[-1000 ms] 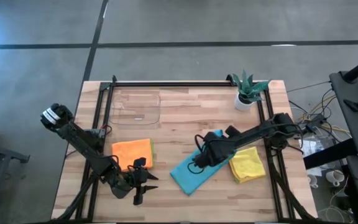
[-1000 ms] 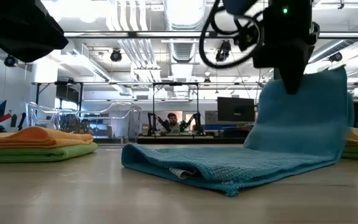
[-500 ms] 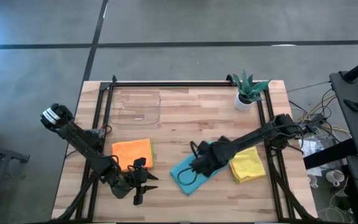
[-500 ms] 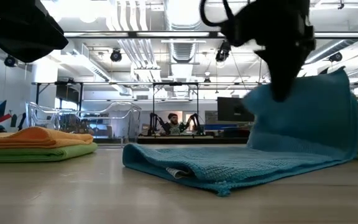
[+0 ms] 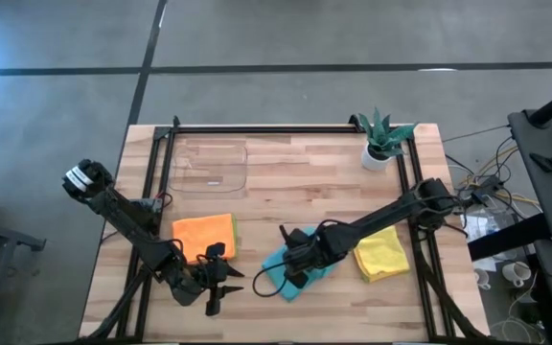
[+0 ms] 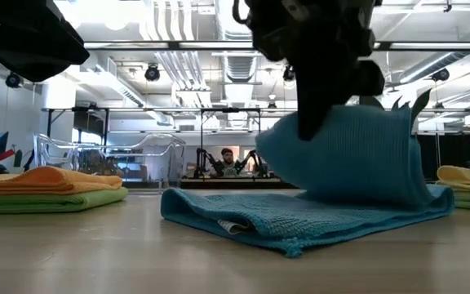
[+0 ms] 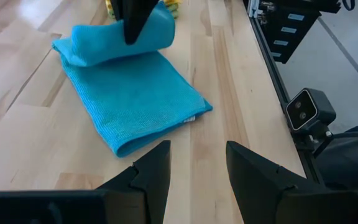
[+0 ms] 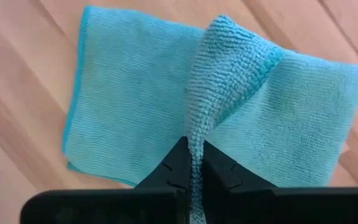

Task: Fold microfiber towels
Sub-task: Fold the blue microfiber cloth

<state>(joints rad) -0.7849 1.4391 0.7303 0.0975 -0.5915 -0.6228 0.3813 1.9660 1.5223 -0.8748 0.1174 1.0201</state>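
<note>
A teal blue towel (image 5: pixel 300 276) lies near the table's front, right of the middle. Its near part (image 6: pixel 243 214) rests flat on the wood, and its far part (image 6: pixel 349 159) arches up over it. My right gripper (image 8: pixel 193 163) is shut on that raised part, above the towel's middle. My left gripper (image 7: pixel 197 149) hangs open over the front left of the table (image 5: pixel 220 280), short of the teal towel, with nothing between its fingers. An orange towel (image 5: pixel 202 236) lies folded on a lime green one (image 6: pixel 64 200). A folded yellow towel (image 5: pixel 383 251) lies to the right. My right gripper pinches a bunched ridge of the teal towel (image 8: pixel 196 134) between its two fingers; how many layers I cannot tell. The fingers come from above, pointing steeply down. The held part is lifted and curves over the flat lower layer (image 8: pixel 123 93), which stays on the table.
A clear plastic tray (image 5: pixel 211 165) sits at the far left of the table and a small potted plant (image 5: pixel 383 142) at the far right corner. Bare wood (image 5: pixel 295 182) lies between the tray and the towels. Black frame rails run along the table's sides.
My right gripper has gone toward the table's left and near edges and sunk a little, tipping from slanted to pointing steeply down. It has drawn the teal towel's held far end over the near part, which has stayed flat in place.
</note>
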